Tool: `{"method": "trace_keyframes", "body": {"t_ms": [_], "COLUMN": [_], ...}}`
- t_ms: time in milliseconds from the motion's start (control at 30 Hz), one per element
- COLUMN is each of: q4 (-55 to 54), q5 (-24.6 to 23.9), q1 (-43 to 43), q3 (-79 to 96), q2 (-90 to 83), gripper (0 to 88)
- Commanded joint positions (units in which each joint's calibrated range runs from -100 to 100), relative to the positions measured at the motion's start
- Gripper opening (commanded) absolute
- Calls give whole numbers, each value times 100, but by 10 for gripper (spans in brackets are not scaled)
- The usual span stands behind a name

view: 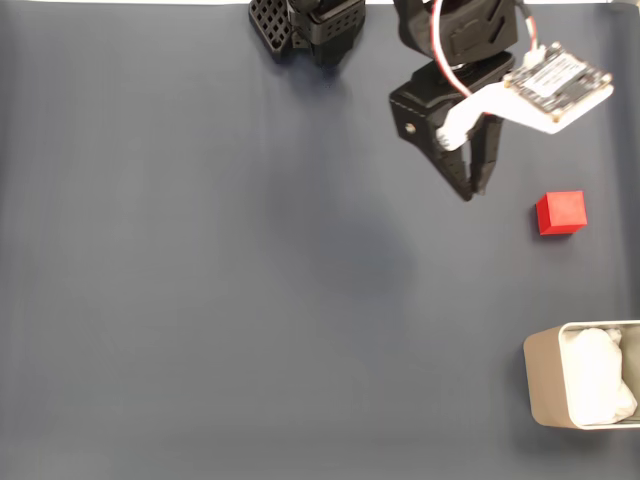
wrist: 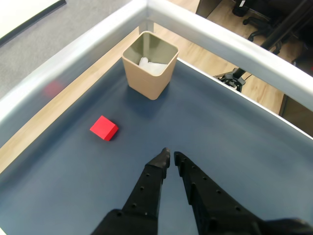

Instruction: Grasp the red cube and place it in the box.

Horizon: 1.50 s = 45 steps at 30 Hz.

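**Layout on the desk**

In the fixed view the tool (view: 470, 190) hangs near the top, right of centre, above the desk (view: 200, 300). The cube (view: 560, 213) lies on the desk just right of and slightly below the tool's tips, apart from them. The box (view: 545, 385) stands at the lower right edge, well below the cube, with padding (view: 600, 380) inside it.

In the wrist view the tool (wrist: 171, 157) enters from the bottom; the cube (wrist: 103, 128) lies to its upper left, and the box (wrist: 146, 78) stands farther back, beyond both, near the desk's (wrist: 234, 137) far corner.
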Motion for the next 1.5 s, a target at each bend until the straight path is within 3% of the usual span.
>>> {"method": "trace_keyframes", "body": {"t_ms": [0, 467, 833, 1467], "q4": [-123, -804, -1664, -3025], "q5": [-20, -15, 0, 24], "q1": [-274, -942, -999, -1113], "q3": [39, 842, 1280, 1618], "q2": [-239, -256, 12, 1226], "gripper": [14, 72, 201, 319]}}
